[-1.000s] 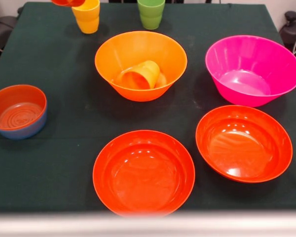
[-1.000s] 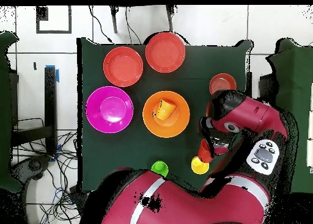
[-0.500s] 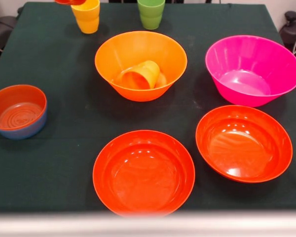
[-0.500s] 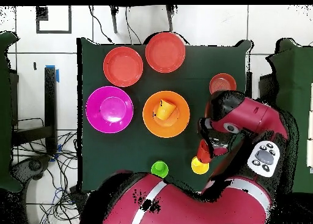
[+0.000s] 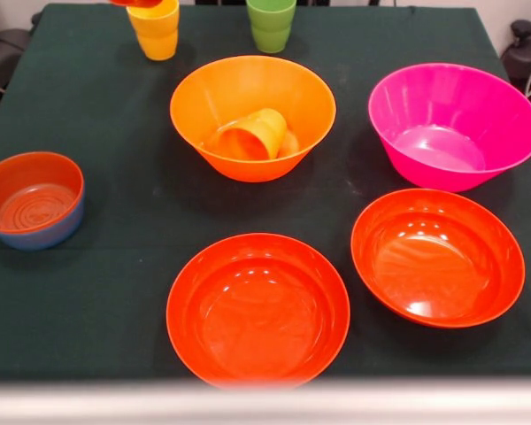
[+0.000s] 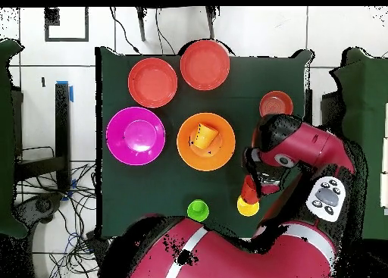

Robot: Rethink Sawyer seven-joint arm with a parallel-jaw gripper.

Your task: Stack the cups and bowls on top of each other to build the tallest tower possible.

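Observation:
My gripper (image 6: 251, 184) is shut on a red-orange cup (image 6: 248, 192) and holds it in the air just above a yellow cup (image 6: 247, 207). In the front view only the held cup's lower edge (image 5: 135, 3) shows, over the yellow cup (image 5: 156, 32). A green cup (image 5: 271, 23) stands beside it. An orange cup (image 5: 250, 135) lies on its side inside the large orange bowl (image 5: 248, 81). The magenta bowl (image 5: 453, 124), two wide red-orange bowls (image 5: 257, 310) (image 5: 437, 257) and a small red-orange bowl (image 5: 26, 197) nested in the small blue bowl (image 5: 46, 233) stand apart.
The dark green cloth (image 5: 115, 283) covers the table. The arm's red body (image 6: 303, 150) hangs over the table's robot-side corner. Cables and chairs stand on the floor (image 6: 45, 207) around the table.
The held red-orange cup has shifted slightly right in the front view, closer over the yellow cup. Nothing else has moved.

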